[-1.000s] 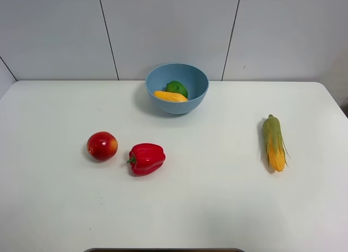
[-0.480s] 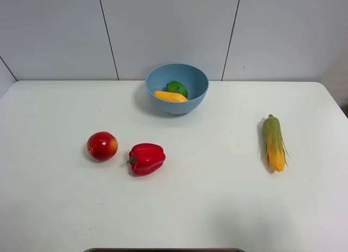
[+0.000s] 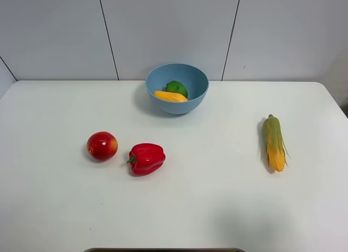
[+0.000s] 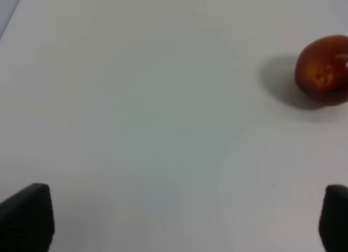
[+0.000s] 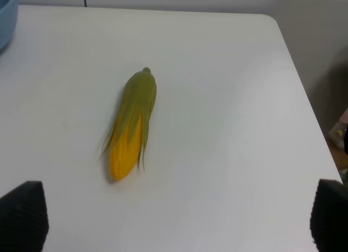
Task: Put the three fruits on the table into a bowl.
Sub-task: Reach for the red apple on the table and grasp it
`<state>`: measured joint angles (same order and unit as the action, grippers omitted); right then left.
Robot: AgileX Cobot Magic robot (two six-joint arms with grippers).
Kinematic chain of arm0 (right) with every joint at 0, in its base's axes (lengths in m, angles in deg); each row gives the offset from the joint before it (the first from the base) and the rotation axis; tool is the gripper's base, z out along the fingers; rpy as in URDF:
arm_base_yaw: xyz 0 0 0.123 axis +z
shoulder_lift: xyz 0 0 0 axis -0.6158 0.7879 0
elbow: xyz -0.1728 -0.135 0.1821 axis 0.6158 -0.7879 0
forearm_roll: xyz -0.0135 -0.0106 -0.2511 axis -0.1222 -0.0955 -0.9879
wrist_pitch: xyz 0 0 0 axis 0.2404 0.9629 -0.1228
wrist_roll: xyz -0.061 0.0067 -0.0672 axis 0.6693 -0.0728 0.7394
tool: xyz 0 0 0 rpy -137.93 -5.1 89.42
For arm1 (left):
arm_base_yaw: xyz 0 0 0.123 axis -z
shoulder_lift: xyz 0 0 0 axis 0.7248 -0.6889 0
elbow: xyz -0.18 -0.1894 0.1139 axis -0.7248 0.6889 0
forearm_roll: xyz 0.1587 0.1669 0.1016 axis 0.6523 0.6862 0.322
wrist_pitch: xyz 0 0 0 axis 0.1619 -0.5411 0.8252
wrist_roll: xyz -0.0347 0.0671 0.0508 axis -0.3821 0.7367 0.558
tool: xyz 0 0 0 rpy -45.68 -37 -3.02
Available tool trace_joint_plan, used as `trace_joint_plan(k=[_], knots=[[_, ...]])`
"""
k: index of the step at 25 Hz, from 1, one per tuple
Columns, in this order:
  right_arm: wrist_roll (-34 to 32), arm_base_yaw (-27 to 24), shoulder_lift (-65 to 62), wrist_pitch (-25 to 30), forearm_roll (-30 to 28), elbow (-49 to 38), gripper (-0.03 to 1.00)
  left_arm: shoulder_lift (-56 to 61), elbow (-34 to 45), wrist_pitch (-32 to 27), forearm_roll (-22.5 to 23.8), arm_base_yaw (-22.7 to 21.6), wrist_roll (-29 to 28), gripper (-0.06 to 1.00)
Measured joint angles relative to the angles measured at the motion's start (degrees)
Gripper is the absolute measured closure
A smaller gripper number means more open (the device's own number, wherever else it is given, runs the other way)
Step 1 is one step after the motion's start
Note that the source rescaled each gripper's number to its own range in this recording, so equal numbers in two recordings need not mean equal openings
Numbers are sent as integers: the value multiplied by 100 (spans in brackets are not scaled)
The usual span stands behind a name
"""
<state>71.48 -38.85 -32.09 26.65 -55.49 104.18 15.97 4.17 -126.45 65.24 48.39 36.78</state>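
A light-blue bowl (image 3: 177,88) stands at the back middle of the white table (image 3: 206,208); a green lime (image 3: 177,88) and a yellow-orange mango (image 3: 170,96) lie inside it. The red apple (image 3: 102,146) rests on the table's left half and shows in the left wrist view as the apple (image 4: 322,70). My left gripper (image 4: 174,222) is open, fingertips wide apart over bare table, the apple well ahead and off to one side. My right gripper (image 5: 174,216) is open too, with nothing between its fingers. Neither arm appears in the exterior high view.
A red bell pepper (image 3: 146,158) with a green stem lies just right of the apple. A corn cob (image 3: 273,143) in green husk lies on the table's right side, seen ahead of the right gripper as the corn cob (image 5: 131,126). The bowl's rim (image 5: 5,24) shows at that view's edge.
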Motion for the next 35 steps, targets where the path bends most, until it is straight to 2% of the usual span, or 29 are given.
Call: trace_joint_plan(k=[35], knots=[[0, 0, 0, 0, 0, 0, -3, 0, 0, 0, 18, 0, 1, -6]])
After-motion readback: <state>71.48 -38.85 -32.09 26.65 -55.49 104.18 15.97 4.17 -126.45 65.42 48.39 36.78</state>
